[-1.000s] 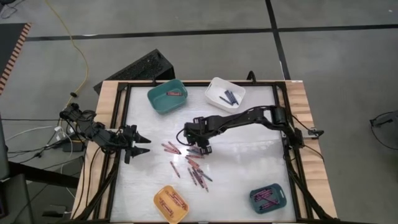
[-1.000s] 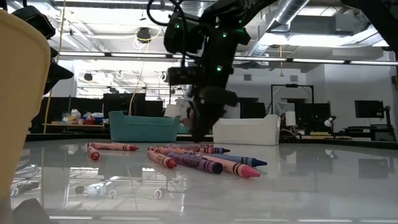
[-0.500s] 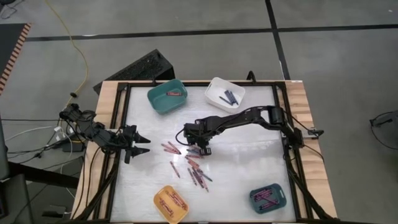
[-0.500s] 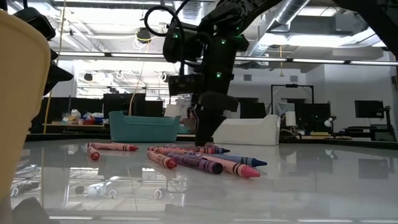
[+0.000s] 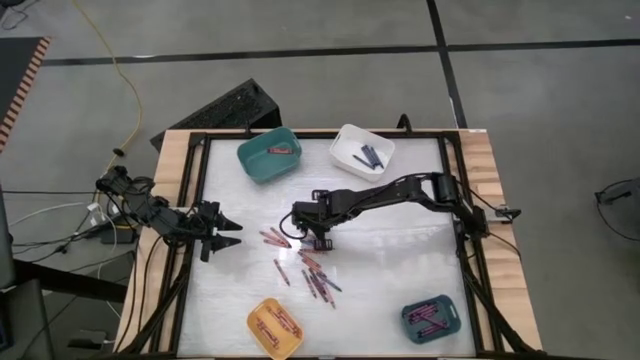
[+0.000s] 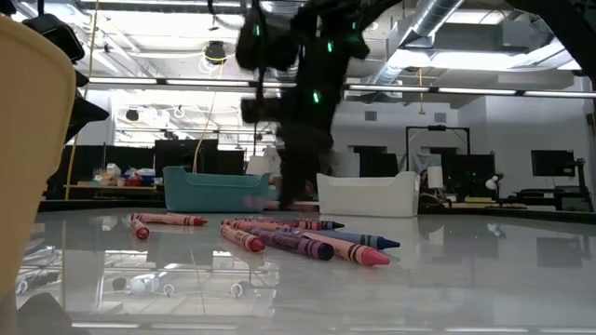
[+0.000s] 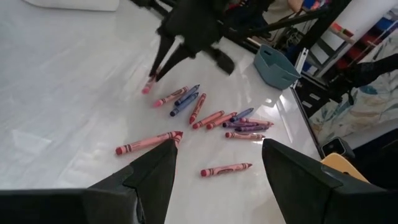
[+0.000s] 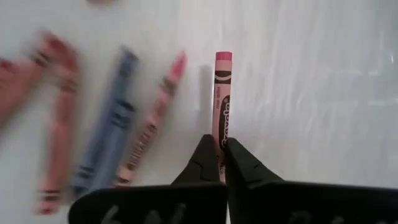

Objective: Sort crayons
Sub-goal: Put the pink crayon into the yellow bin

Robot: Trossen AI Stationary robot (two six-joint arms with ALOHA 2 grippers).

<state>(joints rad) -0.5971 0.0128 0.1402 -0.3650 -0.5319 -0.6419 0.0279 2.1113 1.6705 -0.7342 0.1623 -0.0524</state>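
Note:
Several red, pink and blue-purple crayons [image 5: 310,272] lie loose on the white table's middle, also seen in the left wrist view as crayons [image 7: 211,118]. My right gripper [image 5: 318,240] reaches down at the far edge of this scatter and is shut on one pink crayon [image 8: 222,99]. My left gripper [image 5: 228,235] waits open at the table's left side, its fingers level and pointing at the scatter, touching nothing. My right gripper pinches the pink crayon near one end [image 8: 221,140] between its two fingers. The fingers slant steeply down, and the crayon runs on along them past the tips. Its free end [image 7: 147,89] is at or just above the table; which, I cannot tell.
A teal bin [image 5: 245,158] and a white bin [image 5: 340,135] stand at the far edge, a yellow bin [image 5: 255,318] and a blue-grey tray [image 5: 408,312] at the near edge, each with crayons inside. Bare table lies right of the scatter.
My right gripper has shut and taken hold of the pink crayon, rolling its wrist somewhat and shifting a little toward the table's left. The other crayons lie where they were.

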